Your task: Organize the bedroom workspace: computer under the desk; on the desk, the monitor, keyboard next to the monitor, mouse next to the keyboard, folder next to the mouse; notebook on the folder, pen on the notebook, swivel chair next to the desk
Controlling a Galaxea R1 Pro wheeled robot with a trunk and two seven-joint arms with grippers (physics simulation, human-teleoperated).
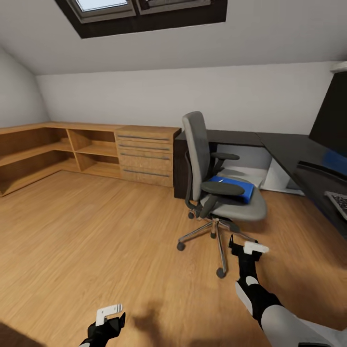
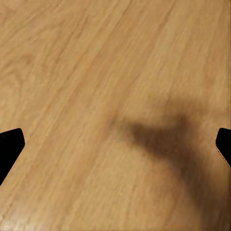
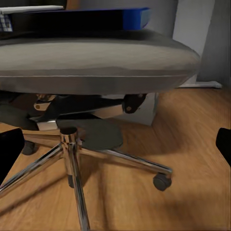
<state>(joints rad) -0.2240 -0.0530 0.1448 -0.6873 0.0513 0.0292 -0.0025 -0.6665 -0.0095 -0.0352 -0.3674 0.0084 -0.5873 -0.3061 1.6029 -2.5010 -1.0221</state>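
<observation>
A grey swivel chair (image 1: 217, 193) stands in the middle of the wooden floor, its back turned toward the left. A blue folder (image 1: 233, 189) lies flat on its seat. The dark desk (image 1: 289, 149) runs along the right, carrying the black monitor (image 1: 332, 115) and a corner of the keyboard (image 1: 340, 202). My right gripper (image 1: 246, 248) hangs open, low in front of the chair's chrome base. In the right wrist view its fingers (image 3: 9, 149) frame the chair base (image 3: 72, 144), with the folder (image 3: 96, 18) above the seat. My left gripper (image 1: 108, 318) is open over bare floor (image 2: 115, 72).
Low wooden shelves (image 1: 43, 154) and a drawer unit (image 1: 144, 156) line the back-left wall. The chair's five wheeled legs (image 1: 220, 272) spread toward my right arm. White panels (image 1: 277, 176) show under the desk. A skylight (image 1: 140, 7) sits overhead.
</observation>
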